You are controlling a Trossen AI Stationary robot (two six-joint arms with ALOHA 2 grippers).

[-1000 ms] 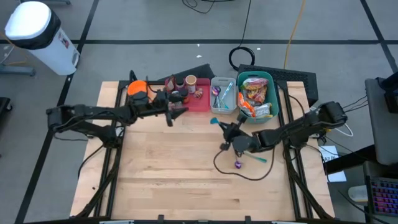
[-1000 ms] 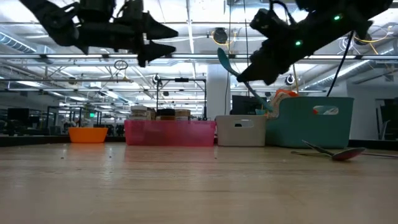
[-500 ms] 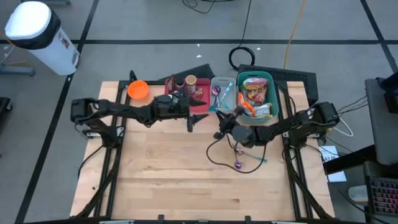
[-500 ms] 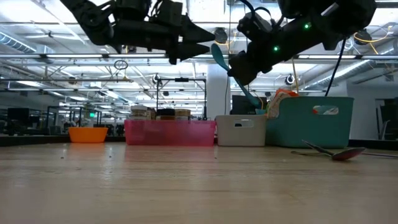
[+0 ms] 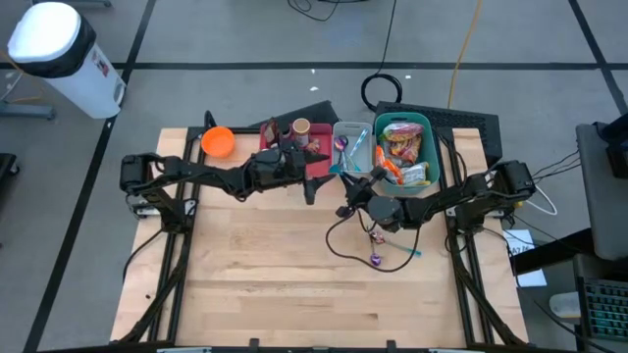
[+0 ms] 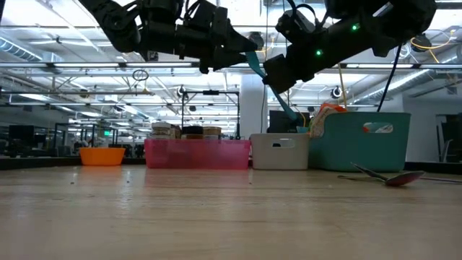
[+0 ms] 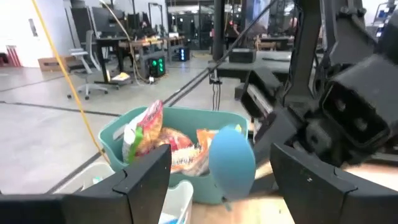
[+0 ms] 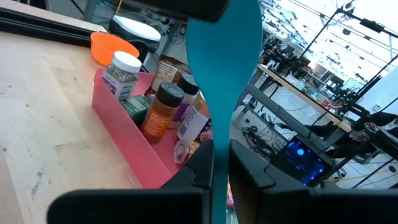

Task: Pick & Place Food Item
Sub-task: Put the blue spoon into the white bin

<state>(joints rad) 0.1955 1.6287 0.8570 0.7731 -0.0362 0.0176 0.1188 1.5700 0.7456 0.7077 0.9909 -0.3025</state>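
Note:
A teal spoon (image 6: 254, 62) hangs high above the table's middle with my right gripper (image 6: 278, 72) shut on it; its bowl (image 7: 231, 163) is up and its handle end (image 6: 290, 114) slants down. My left gripper (image 5: 312, 188) is open and level, a finger on either side of the bowl; whether a finger touches it, I cannot tell. Snack bags (image 5: 402, 152) lie in the teal bin (image 7: 186, 118) at the far right. My right gripper pinches the teal spoon's handle just below the bowl (image 8: 219, 152) between its two fingers. The fingers are level and come from the table's right. The spoon is lifted clear and stands tilted, bowl uppermost, with the rest of the handle sticking out below the fingers.
Along the far edge stand an orange bowl (image 5: 218, 142), a pink bin (image 6: 195, 155) with spice bottles (image 8: 163, 109) and a white bin (image 6: 279, 153) with utensils. Another spoon (image 6: 393, 178) lies on the table under the right arm. The near half of the wooden table (image 5: 275, 284) is bare.
My left gripper has gone toward the table's right, up to the spoon's bowl, rolling a little and staying open. My right gripper has carried the spoon a short way toward the left gripper and turned, so the bowl now stands between the left fingers.

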